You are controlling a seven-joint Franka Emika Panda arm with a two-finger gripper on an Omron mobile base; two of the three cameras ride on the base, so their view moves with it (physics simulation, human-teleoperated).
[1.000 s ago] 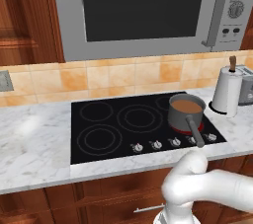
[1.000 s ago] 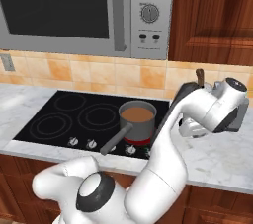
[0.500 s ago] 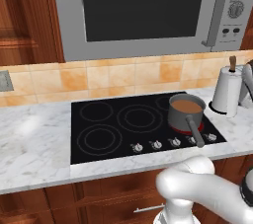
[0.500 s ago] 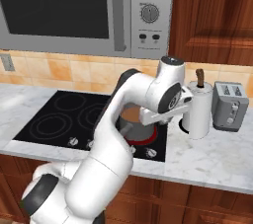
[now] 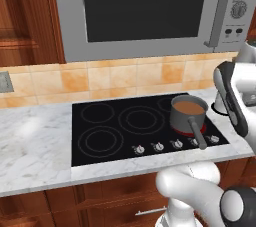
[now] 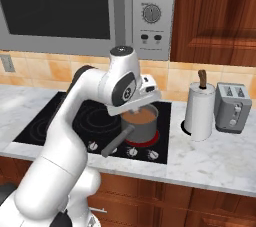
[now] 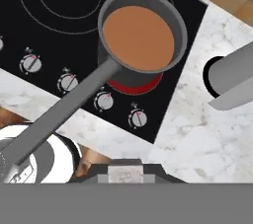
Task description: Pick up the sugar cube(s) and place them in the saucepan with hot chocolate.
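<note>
Here, white arm (image 6: 85, 116) reached up to right of black cooktop (image 5: 115, 126), hand hanging high and to right of saucepan with hot chocolate (image 6: 140, 123). Gripper (image 7: 126, 172) sat at bottom edge of hand view; jaws were together, w/ nothing visible btwn them. Pan stood on front-right burner, red glowing under base, brown liquid inside, long handle (image 7: 64, 109) pointing toward counter's front edge past row of knobs (image 5: 175, 144). Paper-towel roll (image 6: 199, 111) & toaster (image 6: 232, 107) stood on marble counter (image 6: 215, 156) to pan's right; microwave (image 5: 145, 11) hung above.
</note>
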